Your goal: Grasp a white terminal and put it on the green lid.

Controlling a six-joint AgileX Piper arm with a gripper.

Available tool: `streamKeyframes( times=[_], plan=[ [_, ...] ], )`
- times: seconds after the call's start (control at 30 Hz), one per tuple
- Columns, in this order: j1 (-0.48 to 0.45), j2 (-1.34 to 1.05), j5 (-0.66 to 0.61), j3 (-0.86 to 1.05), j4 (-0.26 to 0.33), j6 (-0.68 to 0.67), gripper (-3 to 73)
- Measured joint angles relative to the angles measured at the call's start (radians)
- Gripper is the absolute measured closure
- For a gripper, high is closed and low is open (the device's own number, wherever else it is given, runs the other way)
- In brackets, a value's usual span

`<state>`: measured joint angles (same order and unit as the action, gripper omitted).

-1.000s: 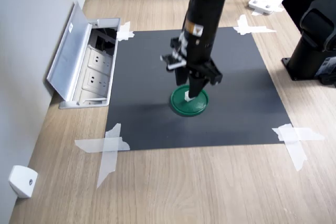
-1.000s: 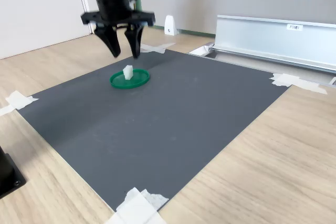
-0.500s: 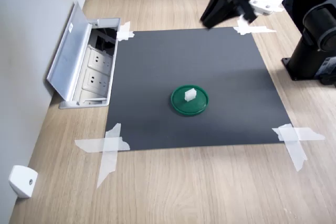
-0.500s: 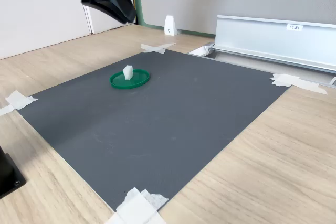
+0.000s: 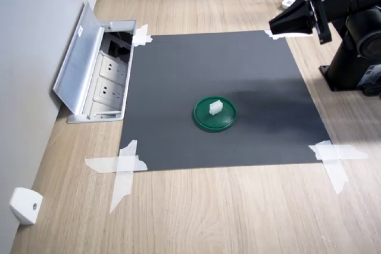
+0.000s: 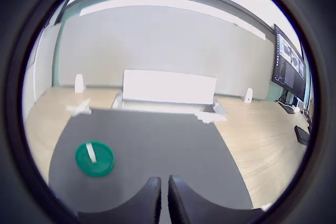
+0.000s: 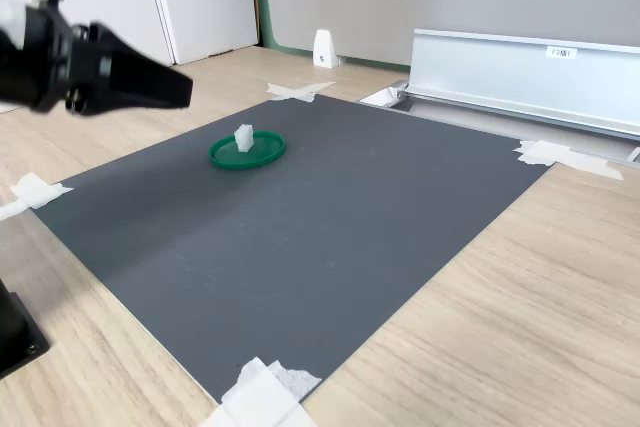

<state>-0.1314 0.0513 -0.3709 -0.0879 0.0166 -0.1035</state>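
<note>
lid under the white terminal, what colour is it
Dark green; the lid shows best in the first exterior view, on the dark grey mat.

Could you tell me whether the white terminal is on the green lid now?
Yes: the white terminal stands on the green lid, untouched by the gripper.

The dark mat (image 5: 220, 96) lies bare all around the green lid (image 5: 215, 114), which carries the white terminal (image 5: 215, 107), so the lid is open to approach from above and every side. The gripper (image 5: 280, 25) hangs well apart, over the mat's far corner at the first exterior view's right. The open socket box (image 5: 98, 66) borders the first exterior view's left edge of the mat.
</note>
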Motion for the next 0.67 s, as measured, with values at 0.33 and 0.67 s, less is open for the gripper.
streamKeyframes(
  times=[0.33, 0.67],
  plan=[
    [0.000, -0.062, 0.036, 0.034, 0.000, 0.033, 65.5],
    [0.000, -0.062, 0.036, 0.035, 0.000, 0.033, 65.5]
  ],
)
